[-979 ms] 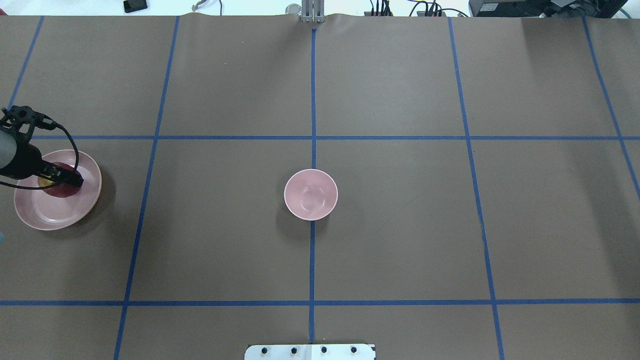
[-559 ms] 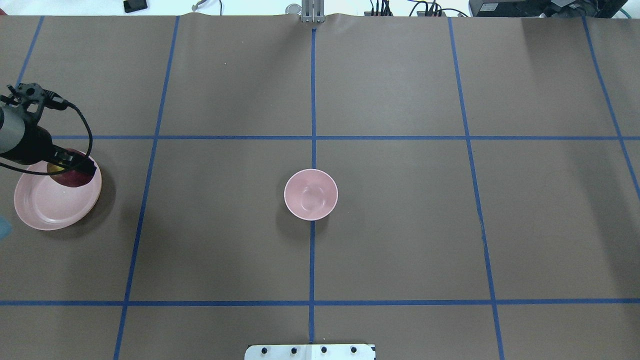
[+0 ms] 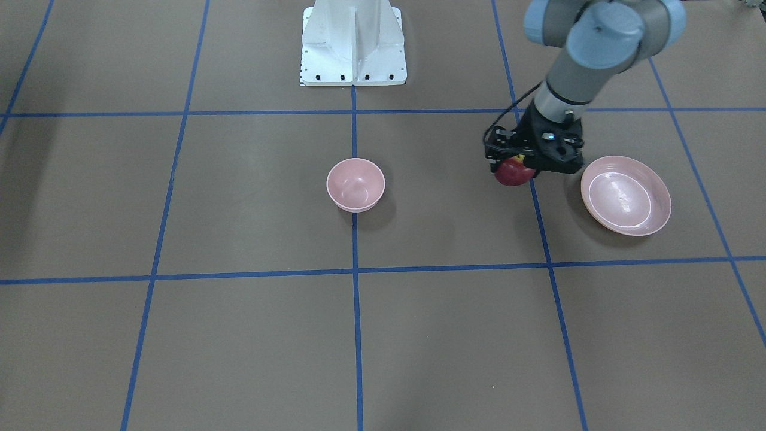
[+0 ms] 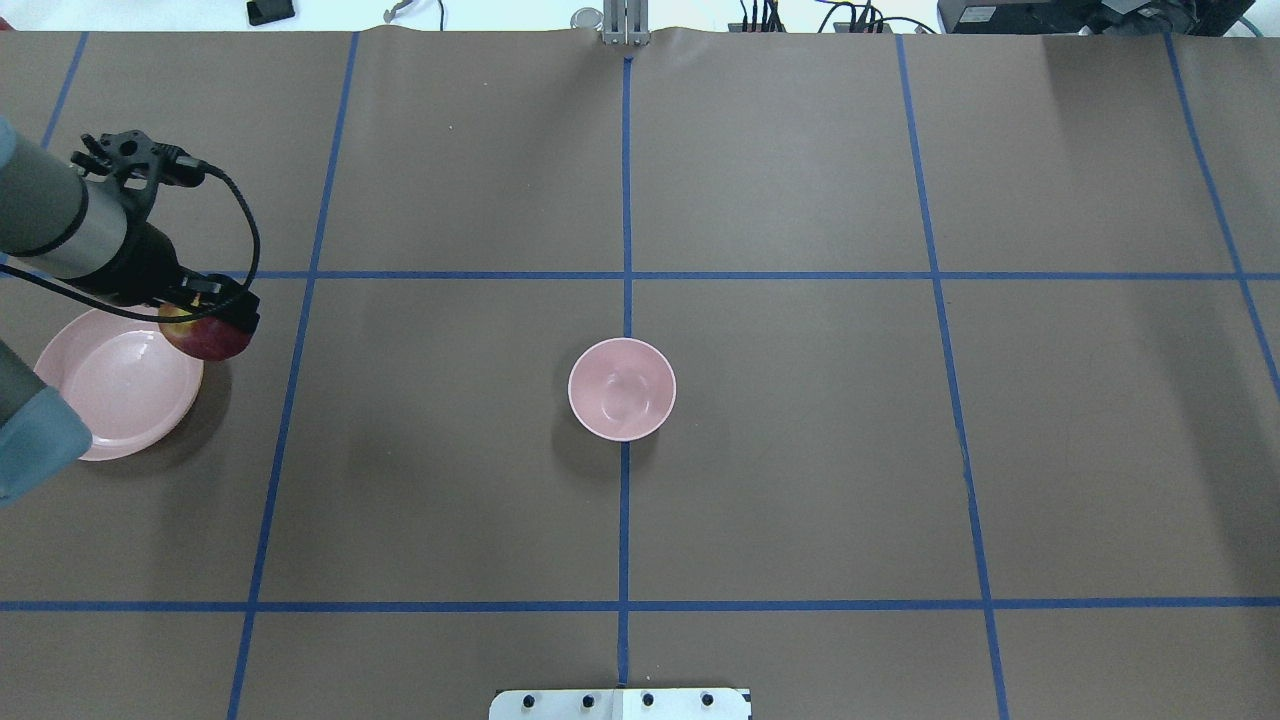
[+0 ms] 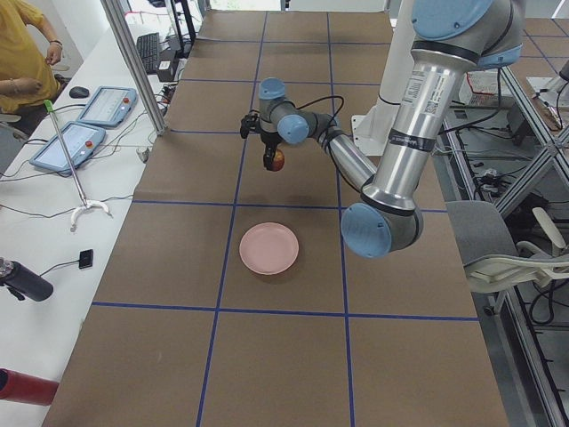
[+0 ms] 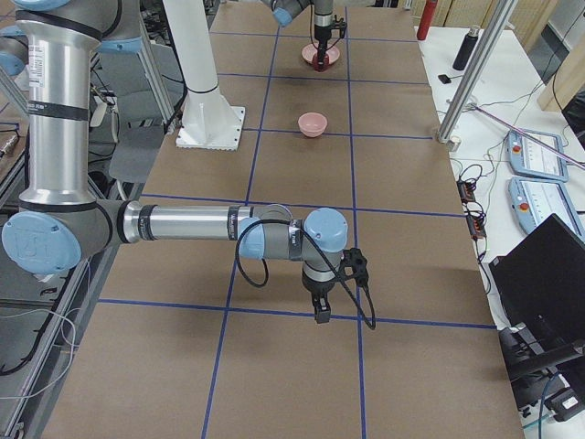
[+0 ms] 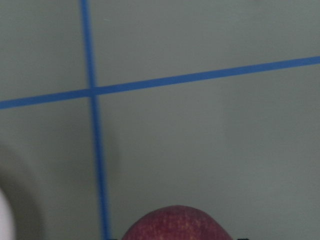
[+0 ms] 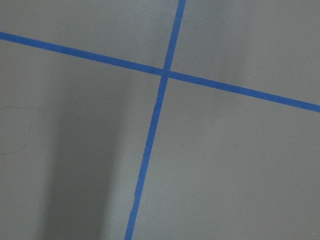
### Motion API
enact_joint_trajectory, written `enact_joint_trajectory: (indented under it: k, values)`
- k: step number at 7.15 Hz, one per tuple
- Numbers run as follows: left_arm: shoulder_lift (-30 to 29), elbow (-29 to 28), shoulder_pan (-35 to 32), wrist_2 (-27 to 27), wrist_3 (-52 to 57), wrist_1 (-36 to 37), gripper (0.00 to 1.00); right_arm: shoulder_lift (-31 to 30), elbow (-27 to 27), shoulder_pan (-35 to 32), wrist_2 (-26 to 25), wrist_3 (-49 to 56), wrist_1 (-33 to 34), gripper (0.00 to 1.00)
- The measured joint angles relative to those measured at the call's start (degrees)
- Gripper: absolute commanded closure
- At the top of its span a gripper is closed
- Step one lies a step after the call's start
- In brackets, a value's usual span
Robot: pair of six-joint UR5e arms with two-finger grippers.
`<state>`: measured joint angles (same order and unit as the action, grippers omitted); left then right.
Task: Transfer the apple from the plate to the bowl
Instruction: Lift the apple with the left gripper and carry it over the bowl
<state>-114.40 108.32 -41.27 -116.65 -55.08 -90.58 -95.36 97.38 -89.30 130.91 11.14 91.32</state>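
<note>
Over the tabletop (image 3: pixel 239 335) beside the plate (image 3: pixel 661 209), the apple (image 3: pixel 513 173) hangs clamped in my left gripper (image 3: pixel 519 165), well apart from the plate; I see that gap from the front, whereas overhead apple and rim overlap.

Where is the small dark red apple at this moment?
In the overhead view, the small dark red apple is at the far left, held by the left gripper just off the right rim of the wide pale pink plate.
</note>
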Motion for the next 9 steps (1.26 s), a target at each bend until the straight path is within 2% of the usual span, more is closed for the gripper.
enact_joint_trajectory:
  k: [2, 3, 4, 7, 8, 9]
  values:
    - [-16.3, -11.9, 6.1, 4.9, -9.5, 3.8, 0.83, 0.0, -0.1, 0.0, -0.1, -0.2, 0.0, 0.00]
    - [-22.7, -18.4, 7.6, 5.8, -11.7, 4.1, 0.83, 0.0, -0.1, 0.0, -0.1, -0.3, 0.0, 0.00]
    - [-26.2, -21.9, 8.4, 6.1, -13.1, 4.2, 0.80, 0.0, -0.1, 0.0, -0.1, -0.4, 0.0, 0.00]
    - [-27.9, -24.2, 11.4, 7.0, -15.9, 2.5, 0.68, 0.1, -0.1, 0.0, -0.2, -0.4, 0.0, 0.00]
    - [-27.8, -24.9, 12.1, 7.6, -16.1, 1.4, 0.54, 0.2, -0.1, 0.0, -0.2, -0.4, 0.0, 0.00]
    - [-27.7, -26.0, 12.4, 7.9, -16.2, -0.1, 0.35, 0.2, -0.1, 0.0, -0.2, -0.4, 0.0, 0.00]
